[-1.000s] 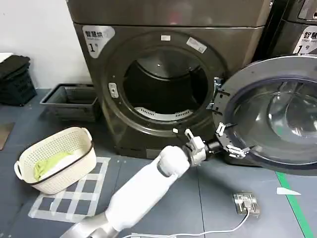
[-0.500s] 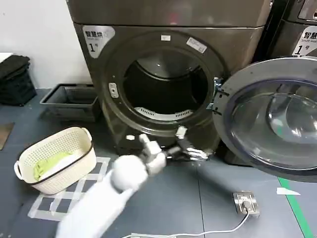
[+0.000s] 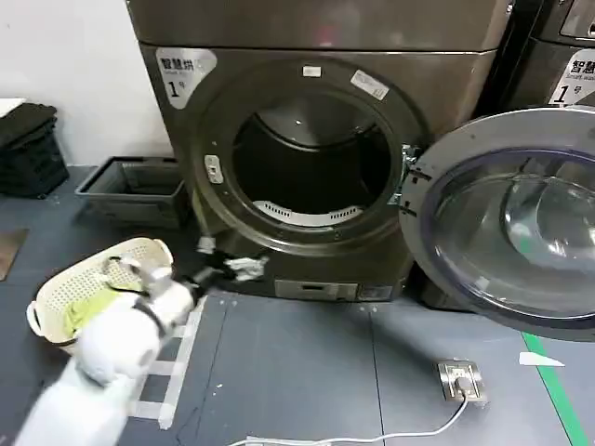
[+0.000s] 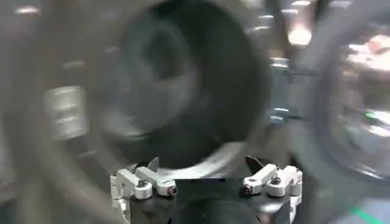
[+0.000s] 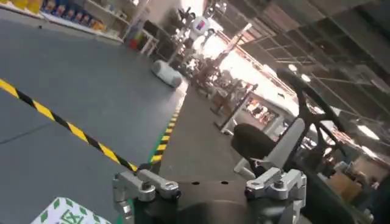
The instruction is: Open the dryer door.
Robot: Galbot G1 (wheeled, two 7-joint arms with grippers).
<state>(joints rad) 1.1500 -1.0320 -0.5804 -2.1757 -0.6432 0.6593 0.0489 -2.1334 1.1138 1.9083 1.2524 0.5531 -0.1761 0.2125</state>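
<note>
The dryer door [image 3: 507,218] stands fully open, the empty left gripper [image 3: 226,269] spread wide below the drum, so nothing seems left but parking.

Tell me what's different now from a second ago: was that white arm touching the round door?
Yes: the left hand was at the rim of the dryer door, fingers open. It has since left it and swung away to the robot's left, past the drum opening, and is now near the laundry basket, open and holding nothing. The door stayed wide open, and the basket and the floor socket stayed put.
</note>
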